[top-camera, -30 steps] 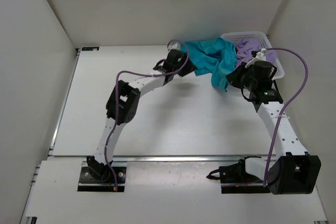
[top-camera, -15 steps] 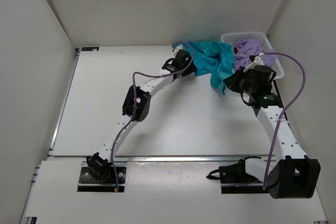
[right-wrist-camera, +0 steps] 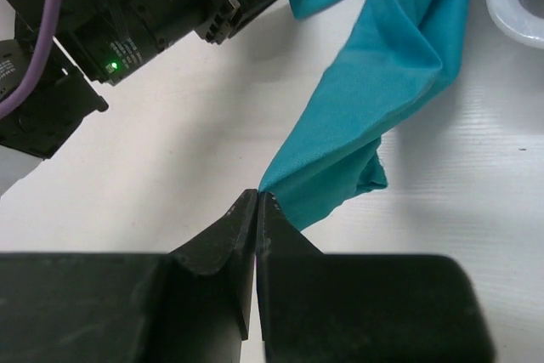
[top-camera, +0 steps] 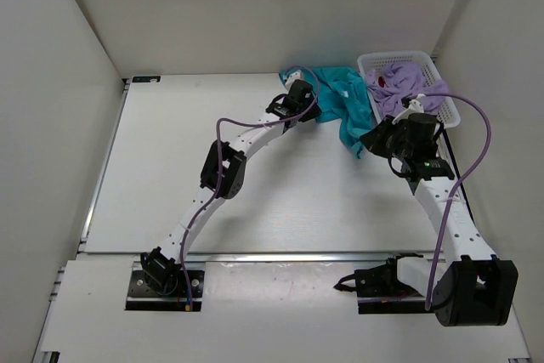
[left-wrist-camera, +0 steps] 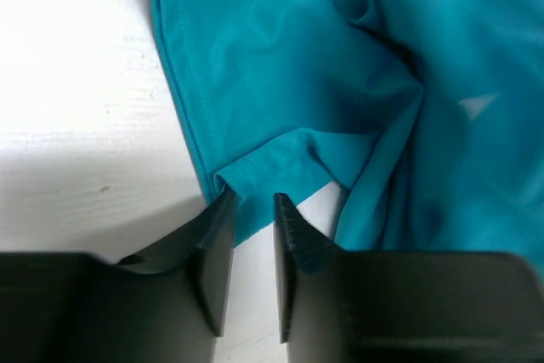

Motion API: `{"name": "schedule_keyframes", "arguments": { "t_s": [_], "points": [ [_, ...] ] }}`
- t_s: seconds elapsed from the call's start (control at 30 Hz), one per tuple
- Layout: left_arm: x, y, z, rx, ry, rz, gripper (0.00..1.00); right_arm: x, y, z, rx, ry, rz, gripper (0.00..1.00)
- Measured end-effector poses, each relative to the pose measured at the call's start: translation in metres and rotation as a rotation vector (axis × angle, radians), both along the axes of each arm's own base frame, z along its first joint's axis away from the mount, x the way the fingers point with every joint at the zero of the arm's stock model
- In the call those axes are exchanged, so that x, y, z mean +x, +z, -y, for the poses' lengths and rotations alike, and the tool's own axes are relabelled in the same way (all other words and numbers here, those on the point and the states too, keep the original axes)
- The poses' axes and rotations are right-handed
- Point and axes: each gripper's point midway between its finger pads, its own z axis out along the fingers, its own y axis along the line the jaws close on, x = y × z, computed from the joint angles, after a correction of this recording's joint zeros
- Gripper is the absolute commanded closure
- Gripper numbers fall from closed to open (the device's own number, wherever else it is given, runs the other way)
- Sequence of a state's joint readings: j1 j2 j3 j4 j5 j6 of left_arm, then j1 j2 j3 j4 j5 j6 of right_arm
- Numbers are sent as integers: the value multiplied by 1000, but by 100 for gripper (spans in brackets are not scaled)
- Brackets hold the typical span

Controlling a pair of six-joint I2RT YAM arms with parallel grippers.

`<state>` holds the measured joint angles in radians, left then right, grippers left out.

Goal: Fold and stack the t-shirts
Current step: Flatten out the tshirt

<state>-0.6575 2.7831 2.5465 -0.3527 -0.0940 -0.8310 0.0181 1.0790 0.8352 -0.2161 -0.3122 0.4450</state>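
**Colleague:** What's changing with the teal t-shirt [top-camera: 342, 106]?

**Me:** It's bunching up. A second ago I was holding it stretched wider across the upper right of the top view. Now it's lying in a narrower heap on the tabletop [top-camera: 255, 184], just beside the white basket [top-camera: 406, 54], with one tail trailing down toward my right arm.

**Colleague:** And the claws?

**Me:** The right claw [right-wrist-camera: 257, 196] is staying clamped together on a lower corner of the teal cloth. The left claw [left-wrist-camera: 252, 201] has been sliding right to the shirt's left edge, and it's narrowing. In its wrist view the fingers [left-wrist-camera: 217, 252] are standing slightly apart, astride a fold of hem. I'm not seeing a firm pinch yet.

**Colleague:** Meaning?

**Me:** I'm reading this as a regrasp. I'm going for a second corner so I can spread the shirt flat, and the folding isn't started. The lavender t-shirt [top-camera: 399, 82] is sitting in the basket, waiting its turn.
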Motion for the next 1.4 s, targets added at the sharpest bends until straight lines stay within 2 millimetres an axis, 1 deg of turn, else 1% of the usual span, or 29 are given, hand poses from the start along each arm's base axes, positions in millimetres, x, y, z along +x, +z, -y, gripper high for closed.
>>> {"name": "schedule_keyframes", "arguments": {
  "t_s": [0.03,0.1,0.17,0.2,0.3,0.33,0.4,0.47,0.53,0.57,0.63,0.73,0.83,0.9,0.97,1.03,1.17,1.23,1.3,1.4],
  "points": [
    [1,2,1,-8,2,4,69,-1,-1,0,0,1,-2,100],
    [3,3,2,-19,3,13,68,-2,-2,-2,0,5,-4,100],
    [5,3,3,-30,4,15,64,-4,-2,-3,3,6,-2,100],
    [6,2,3,-36,4,16,59,-5,-1,-4,4,8,1,99],
    [6,-5,3,-39,6,6,52,-6,2,-5,5,9,12,100],
    [6,-9,2,-36,5,1,53,-7,3,-5,6,9,14,100],
    [6,-15,2,-34,5,-5,60,-7,5,-4,6,9,20,100],
    [6,-16,3,-37,3,-2,75,-8,3,-4,7,8,19,100],
    [6,-16,4,-36,-3,-2,85,-10,-2,-4,10,7,9,99],
    [5,-17,4,-36,-4,-3,93,-11,-5,-4,13,5,3,100],
    [5,-19,4,-31,-5,-6,100,-13,-10,-3,17,0,-9,100],
    [5,-22,2,-19,-6,-10,100,-16,-13,-3,21,-3,-15,100],
    [4,-22,-5,17,-14,-27,100,-19,-11,-3,23,-4,-6,100],
    [2,-22,-14,61,-26,-42,100,-24,-11,-3,27,0,2,100],
    [1,-18,-28,115,-35,-63,100,-30,-11,-3,29,0,5,100],
    [-1,-7,-47,182,-46,-77,100,-37,-8,-3,32,-3,12,100],
    [-12,30,-88,332,-40,-95,100,-52,0,-4,49,-6,39,100],
    [-21,56,-111,415,-25,-89,100,-62,-1,-7,60,-3,50,100],
    [-31,84,-125,462,-19,-80,100,-71,-8,-9,74,0,44,100],
    [-45,134,-141,474,-18,-43,100,-84,-24,-12,90,4,1,100]
  ]
}}
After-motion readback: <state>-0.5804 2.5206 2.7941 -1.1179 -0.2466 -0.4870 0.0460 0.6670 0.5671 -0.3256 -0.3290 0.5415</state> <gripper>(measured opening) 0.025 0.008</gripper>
